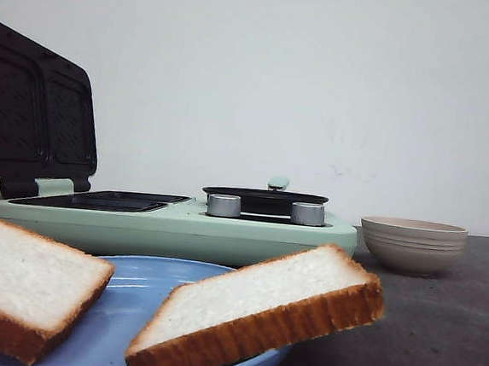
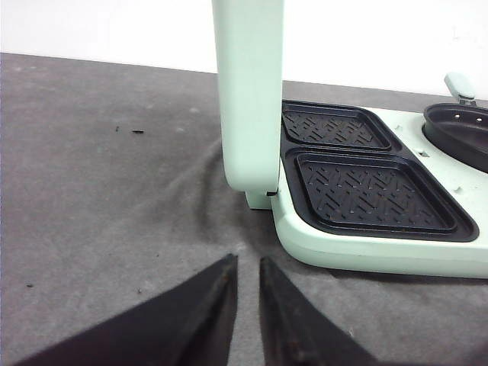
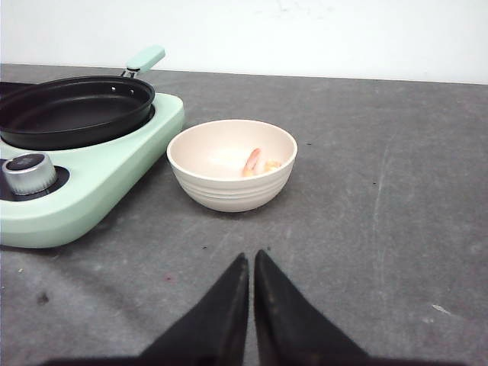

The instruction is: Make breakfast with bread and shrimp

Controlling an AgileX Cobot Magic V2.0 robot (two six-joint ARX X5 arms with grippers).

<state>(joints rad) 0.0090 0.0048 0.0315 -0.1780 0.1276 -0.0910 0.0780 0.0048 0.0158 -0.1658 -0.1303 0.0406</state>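
Note:
Two thick slices of white bread lie on a blue plate (image 1: 122,309) at the very front, one on the left (image 1: 22,279) and one on the right (image 1: 259,304) overhanging the rim. The shrimp (image 3: 252,162) lie as small pink-orange pieces inside the beige ribbed bowl (image 3: 229,194), which also shows in the front view (image 1: 412,249). My left gripper (image 2: 248,261) is empty, its jaws a narrow slit apart, low over the table near the maker's hinge corner. My right gripper (image 3: 251,255) is shut and empty, short of the bowl. Neither gripper shows in the front view.
A mint-green breakfast maker (image 1: 180,229) stands behind the plate, its lid (image 1: 32,113) raised on the left over two black grill plates (image 2: 370,191). A black pan (image 3: 72,110) sits on its right half, behind silver knobs (image 3: 29,171). The table is dark grey.

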